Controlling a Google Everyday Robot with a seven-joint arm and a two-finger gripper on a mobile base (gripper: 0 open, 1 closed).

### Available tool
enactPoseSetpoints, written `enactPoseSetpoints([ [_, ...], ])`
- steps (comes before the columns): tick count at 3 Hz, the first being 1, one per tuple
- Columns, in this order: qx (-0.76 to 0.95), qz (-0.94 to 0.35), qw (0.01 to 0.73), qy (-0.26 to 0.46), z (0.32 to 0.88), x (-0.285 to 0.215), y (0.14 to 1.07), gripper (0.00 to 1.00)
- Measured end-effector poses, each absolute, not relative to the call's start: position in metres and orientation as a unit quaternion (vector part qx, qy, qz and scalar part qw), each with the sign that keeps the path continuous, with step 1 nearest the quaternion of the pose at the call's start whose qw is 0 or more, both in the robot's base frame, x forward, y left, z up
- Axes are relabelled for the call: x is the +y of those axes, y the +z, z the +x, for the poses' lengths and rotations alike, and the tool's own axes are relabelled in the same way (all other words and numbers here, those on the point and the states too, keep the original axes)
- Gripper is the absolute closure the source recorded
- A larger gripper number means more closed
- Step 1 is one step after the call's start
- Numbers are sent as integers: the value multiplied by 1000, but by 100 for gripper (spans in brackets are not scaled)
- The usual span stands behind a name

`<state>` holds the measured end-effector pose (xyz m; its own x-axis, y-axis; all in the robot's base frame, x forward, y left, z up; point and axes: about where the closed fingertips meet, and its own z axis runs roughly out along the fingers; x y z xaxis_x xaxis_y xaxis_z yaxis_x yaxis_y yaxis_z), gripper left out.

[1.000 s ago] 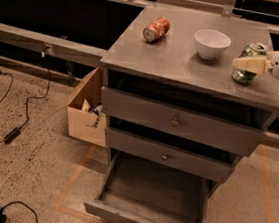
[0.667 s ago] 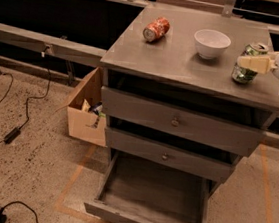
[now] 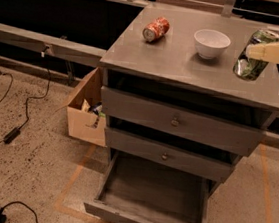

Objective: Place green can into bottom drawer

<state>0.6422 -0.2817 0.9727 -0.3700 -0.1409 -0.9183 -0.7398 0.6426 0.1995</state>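
Speckled floor (image 3: 32,171) with orange tape lines is seen nearest, and just behind it the bottom drawer (image 3: 150,195) is pulled fully out, its shallow tray open from above. Over it the two upper drawers (image 3: 178,120) are closed, so their fronts stand back from the tray. Further back, at the right edge of the grey surface (image 3: 175,62), the green can (image 3: 250,63) is found, tilted, and the claw (image 3: 269,50) appears to be closed around its upper part from the right. The grip should be kept firm, and the can should be raised clear of the surface before it is carried forward past the front edge and lowered in front of the upper drawers. A slanted can may slip, so a slow descent is advised, and release is best made only low over the tray. The white bowl (image 3: 211,43) and the red-orange can (image 3: 156,29), lying on its side further left, are well apart and need not be touched.
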Motion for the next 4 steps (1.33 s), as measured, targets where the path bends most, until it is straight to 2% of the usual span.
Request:
enactPoseSetpoints([
  [1, 747, -350, 444, 349, 582, -260, 995, 100],
  [2, 745, -370, 422, 361, 568, -254, 990, 100],
  [3, 756, -358, 421, 352, 558, -250, 982, 100],
  [4, 738, -351, 478, 323, 532, -241, 994, 100],
])
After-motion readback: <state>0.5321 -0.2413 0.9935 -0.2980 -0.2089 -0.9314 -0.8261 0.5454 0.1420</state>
